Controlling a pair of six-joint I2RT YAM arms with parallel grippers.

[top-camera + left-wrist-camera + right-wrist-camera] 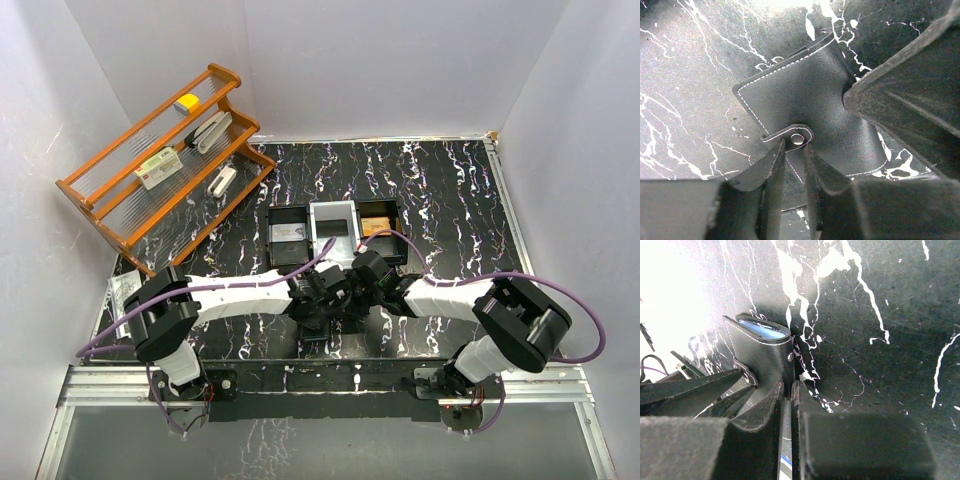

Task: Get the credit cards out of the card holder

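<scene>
The black card holder (805,95), with white stitching, lies on the marbled table between both grippers. Its snap strap (790,135) with a metal stud sits between my left gripper's (795,150) fingertips, which are closed in on it. My right gripper (790,387) is shut on the holder's edge (770,360). The glossy light blue inside (762,330) shows at the top of the fold. In the top view the two grippers (322,290) (352,283) meet at the table's middle and hide the holder. No card shows clearly.
A black and white three-compartment tray (335,207) stands just behind the grippers, with a card in its left compartment and a brown item in its right one. A wooden rack (165,160) with small items stands at the back left. A clear packet (120,300) lies at the left edge.
</scene>
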